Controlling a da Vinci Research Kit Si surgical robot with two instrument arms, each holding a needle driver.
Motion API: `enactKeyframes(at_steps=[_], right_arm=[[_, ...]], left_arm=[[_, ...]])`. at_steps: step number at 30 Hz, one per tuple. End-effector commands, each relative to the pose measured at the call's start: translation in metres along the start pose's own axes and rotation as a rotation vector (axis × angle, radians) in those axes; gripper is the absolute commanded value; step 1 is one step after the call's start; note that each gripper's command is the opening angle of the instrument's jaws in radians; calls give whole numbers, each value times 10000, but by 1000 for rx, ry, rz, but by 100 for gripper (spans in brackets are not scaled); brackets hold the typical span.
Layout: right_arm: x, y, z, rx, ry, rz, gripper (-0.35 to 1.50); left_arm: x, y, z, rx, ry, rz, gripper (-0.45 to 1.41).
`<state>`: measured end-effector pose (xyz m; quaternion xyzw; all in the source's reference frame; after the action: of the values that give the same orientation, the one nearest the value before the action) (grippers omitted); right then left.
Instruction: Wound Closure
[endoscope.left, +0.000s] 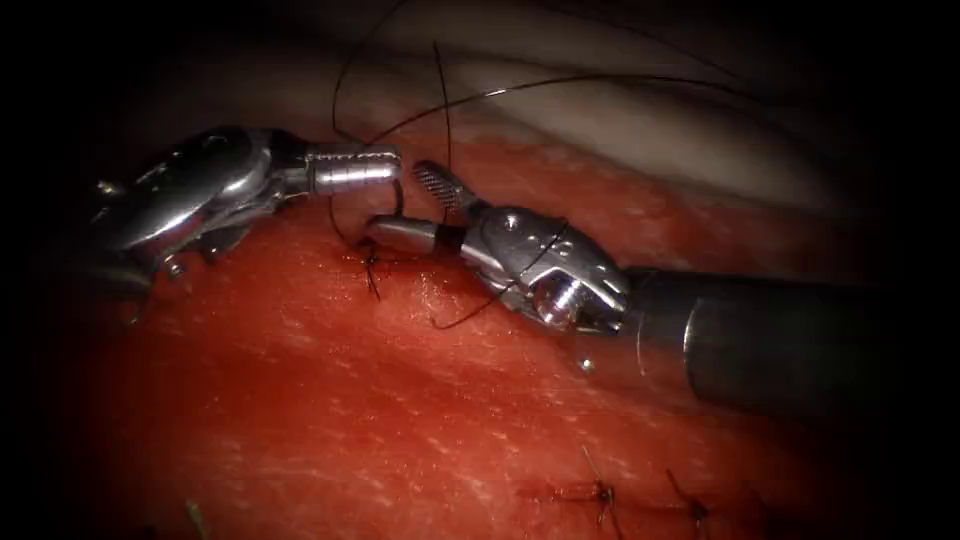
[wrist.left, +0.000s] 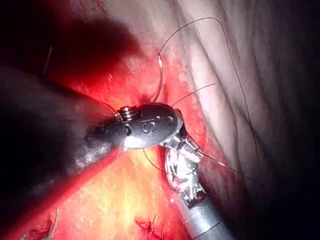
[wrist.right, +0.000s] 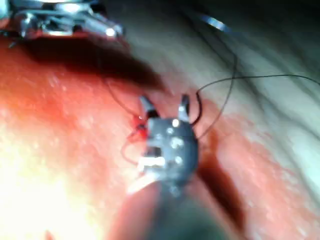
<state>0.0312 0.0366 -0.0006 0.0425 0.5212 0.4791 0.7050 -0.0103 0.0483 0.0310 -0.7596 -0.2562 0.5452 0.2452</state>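
My left tool (endoscope.left: 398, 160) reaches in from the upper left with its jaws shut on the thread (endoscope.left: 500, 90). From there the thread arcs away over the pale edge of the tissue (endoscope.left: 300, 400). My right tool (endoscope.left: 405, 208) is just beneath it, jaws open and empty, one jaw raised and the other low beside a knot (endoscope.left: 370, 262) on the tissue. Thread also drapes over the right tool's wrist. In the right wrist view the right tool (wrist.right: 165, 105) stands open over the knot. A thin curved piece with a bright end (wrist.left: 160, 75) rises from the tissue; I cannot tell whether it is the needle.
Two earlier stitches (endoscope.left: 600, 492) (endoscope.left: 695, 510) with short cut ends sit on the tissue at the front right. Loose loops of thread (endoscope.left: 340, 90) hang above both tools. The pale fatty rim (endoscope.left: 620, 120) borders the red surface at the back.
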Motion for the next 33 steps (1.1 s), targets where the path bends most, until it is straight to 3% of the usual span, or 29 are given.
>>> enactKeyframes(at_steps=[1, 8, 14, 21, 26, 33], right_arm=[[-3, -7, 13, 14, -6, -2, 135], [-7, -30, 23, 115, -31, -38, 133], [-9, -46, 18, 187, -47, -44, 128], [-9, -51, 15, 225, -47, -50, 126], [-7, -52, 15, 301, 49, -49, 123], [4, -48, 12, 354, 211, 11, 120]], left_arm=[[-9, -3, 8, -3, -8, -6, -35], [-7, -49, 37, -28, -54, -12, -35], [-25, -114, 29, -16, -119, 1, -35], [-66, -151, 12, 10, -147, 2, -35], [-94, -167, 0, 16, -151, -5, -35], [-107, -165, -9, 9, -107, 6, -35]])
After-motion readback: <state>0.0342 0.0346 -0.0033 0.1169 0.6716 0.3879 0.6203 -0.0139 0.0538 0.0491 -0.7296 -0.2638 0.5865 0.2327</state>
